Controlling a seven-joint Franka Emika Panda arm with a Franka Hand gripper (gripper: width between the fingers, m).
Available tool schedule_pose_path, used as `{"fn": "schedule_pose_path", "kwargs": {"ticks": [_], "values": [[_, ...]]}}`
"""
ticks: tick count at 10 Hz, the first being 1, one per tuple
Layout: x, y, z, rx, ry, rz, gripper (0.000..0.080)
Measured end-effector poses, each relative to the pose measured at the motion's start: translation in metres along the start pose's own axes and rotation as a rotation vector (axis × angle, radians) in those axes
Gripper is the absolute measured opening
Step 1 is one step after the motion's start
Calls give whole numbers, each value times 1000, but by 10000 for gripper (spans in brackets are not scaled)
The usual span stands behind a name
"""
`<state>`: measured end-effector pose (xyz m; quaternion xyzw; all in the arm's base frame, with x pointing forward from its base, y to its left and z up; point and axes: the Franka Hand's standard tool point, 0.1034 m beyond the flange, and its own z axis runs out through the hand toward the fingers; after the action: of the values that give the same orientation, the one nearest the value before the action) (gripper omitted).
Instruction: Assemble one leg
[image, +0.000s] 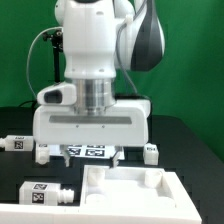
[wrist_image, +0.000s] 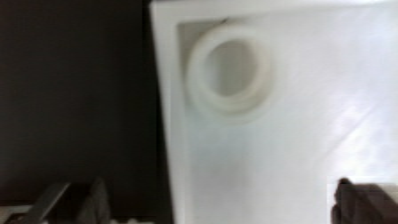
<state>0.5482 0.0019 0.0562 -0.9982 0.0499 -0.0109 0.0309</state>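
Over the far rim of the white panel (image: 125, 182), as the exterior view sees it, we are holding the gripper (image: 92, 153) low above the table. Its jaws are standing wide apart and holding nothing. In the wrist view one of the fingers (wrist_image: 68, 200) is hanging over the dark table while the other is sitting over the panel, with a round socket (wrist_image: 231, 68) showing ahead of them. The leg (image: 45, 193) is lying flat on the table toward the exterior view's left and nearer that camera than the gripper, just beside the panel's corner and apart from the fingers. Its long axis is running roughly across the exterior view, tag showing. We are judging that the coming move is turning on this offset — the wrist is pointing straight down, so we are needing to travel sideways and set the jaws across the leg's short width. A second leg (image: 12, 143) is lying farther off, at the exterior view's left edge.
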Motion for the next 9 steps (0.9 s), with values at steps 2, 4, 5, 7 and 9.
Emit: {"fn": "schedule_pose_path", "kwargs": {"ticks": [2,4,5,7,9], "values": [[-14,-42,-16,9,7,25,644],[-16,-42,-14,11,-1,6,649],[-19,-42,-13,11,-36,5,649],[-33,-54,-13,4,-214,57,649],[-46,-90,-9,-3,-259,13,649]]}}
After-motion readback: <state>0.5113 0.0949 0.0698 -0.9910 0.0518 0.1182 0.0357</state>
